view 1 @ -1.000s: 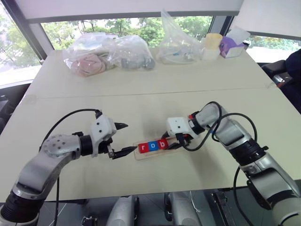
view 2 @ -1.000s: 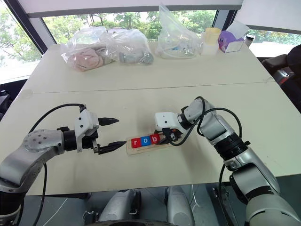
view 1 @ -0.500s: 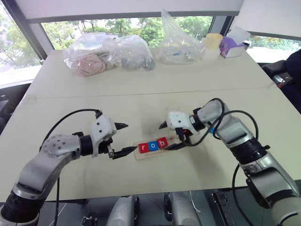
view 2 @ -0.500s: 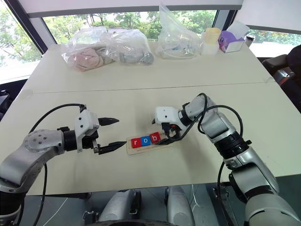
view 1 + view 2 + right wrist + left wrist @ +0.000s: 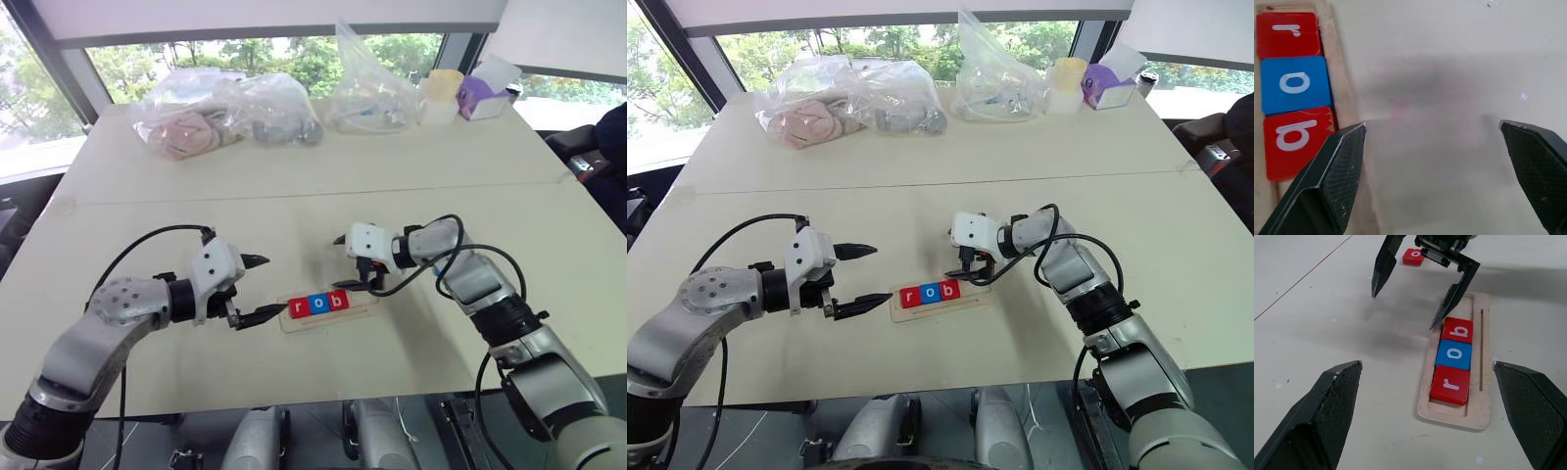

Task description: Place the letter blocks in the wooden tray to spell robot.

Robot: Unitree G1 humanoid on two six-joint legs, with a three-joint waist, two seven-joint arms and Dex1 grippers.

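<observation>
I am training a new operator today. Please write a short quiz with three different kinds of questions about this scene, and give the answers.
1. True or false: the wooden tray already holds five blocks.
2. Which letter sits on the blue block? A) r B) o C) t
3. Fill in: the right gripper has its fingers ____.

Key
1. False: it holds three blocks, the red r block, the blue one and the red b block.
2. B
3. open; the left gripper also is.

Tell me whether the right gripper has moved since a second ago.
Yes. The right gripper, now open, has lifted off the wooden tray and shifted toward the far side of the table, away from the b block, which it was down beside earlier.
</observation>
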